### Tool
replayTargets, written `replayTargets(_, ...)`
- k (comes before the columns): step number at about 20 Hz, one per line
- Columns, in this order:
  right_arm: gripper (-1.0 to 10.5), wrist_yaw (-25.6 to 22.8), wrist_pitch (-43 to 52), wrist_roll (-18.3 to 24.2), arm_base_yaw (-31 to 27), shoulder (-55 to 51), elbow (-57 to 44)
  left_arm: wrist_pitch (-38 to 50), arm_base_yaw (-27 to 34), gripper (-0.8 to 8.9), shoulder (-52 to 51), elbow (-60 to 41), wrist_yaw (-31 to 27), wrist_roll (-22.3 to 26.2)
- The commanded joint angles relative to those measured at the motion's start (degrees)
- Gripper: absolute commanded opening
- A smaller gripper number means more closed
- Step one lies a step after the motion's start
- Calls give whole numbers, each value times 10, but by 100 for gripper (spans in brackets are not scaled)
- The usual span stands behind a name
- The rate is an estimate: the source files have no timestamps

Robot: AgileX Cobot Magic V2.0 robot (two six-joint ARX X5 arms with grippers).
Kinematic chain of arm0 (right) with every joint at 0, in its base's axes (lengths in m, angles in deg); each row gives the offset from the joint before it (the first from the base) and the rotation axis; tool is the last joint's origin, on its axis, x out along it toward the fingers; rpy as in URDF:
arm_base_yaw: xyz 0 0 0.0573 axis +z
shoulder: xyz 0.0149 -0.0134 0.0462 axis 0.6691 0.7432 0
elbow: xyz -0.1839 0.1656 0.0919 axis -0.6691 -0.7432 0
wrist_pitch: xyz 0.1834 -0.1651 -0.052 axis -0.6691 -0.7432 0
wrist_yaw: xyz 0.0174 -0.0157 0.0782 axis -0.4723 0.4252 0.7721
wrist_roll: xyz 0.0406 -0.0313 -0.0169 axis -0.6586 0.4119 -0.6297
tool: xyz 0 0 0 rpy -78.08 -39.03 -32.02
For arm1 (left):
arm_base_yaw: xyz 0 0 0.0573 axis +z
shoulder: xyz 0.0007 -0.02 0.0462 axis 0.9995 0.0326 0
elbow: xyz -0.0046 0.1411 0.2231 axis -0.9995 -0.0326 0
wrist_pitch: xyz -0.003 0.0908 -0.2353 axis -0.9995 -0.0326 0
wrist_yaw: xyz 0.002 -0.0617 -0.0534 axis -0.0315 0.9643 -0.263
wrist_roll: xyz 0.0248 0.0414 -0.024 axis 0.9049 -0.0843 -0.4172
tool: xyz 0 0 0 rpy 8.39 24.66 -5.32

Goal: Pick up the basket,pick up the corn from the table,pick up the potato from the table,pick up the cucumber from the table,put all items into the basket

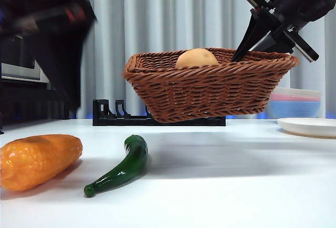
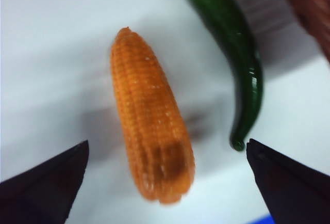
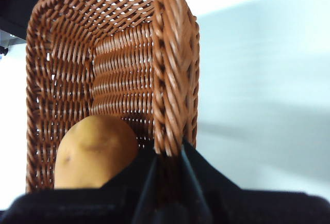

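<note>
Taking the brown woven wicker basket (image 1: 210,86) as the landmark: farthest to its left in the front view lies the plump orange-yellow corn cob (image 1: 37,159) on the plain white surface (image 1: 236,186), low and near the camera. Above the corn hangs the left tool (image 2: 165,182), blurred and dark in the front view; its wrist view shows the two black jaws spread wide, holding nothing, with the cob between them and below. Just right of the corn, still left of the basket and apart from both, the slim curved dark green cucumber (image 1: 121,167) rests on the surface, its knobbed end toward the camera.

The basket hangs clear of the surface, its shadow on the white below. Inside it sits the smooth tan potato (image 1: 196,58), its top showing above the braided rim. At the basket's right end, the right tool (image 3: 167,172) pinches the rim wall, one jaw inside and one outside the wicker.
</note>
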Motion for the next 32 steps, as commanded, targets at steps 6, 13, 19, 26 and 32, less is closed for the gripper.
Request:
replayTargets(6, -16, 24, 9, -1, 1, -3, 2, 85, 39, 534, 152, -2, -3, 17)
replayTargets(13, -16, 34, 9, -1, 0, -3, 2, 101, 54, -8, 169, -2, 12, 60)
replayTargets(19, -16, 32, 10, 4, 0, -3, 2, 12, 44, -9, 95, -2, 31, 75)
replayTargets(26, -16, 17, 9, 5, 3, -3, 2, 87, -14, -8, -142, 57, 103, 50)
replayTargets(32, -16, 17, 6, 3, 21, -3, 2, 157, 28, -8, -3, 193, 101, 108)
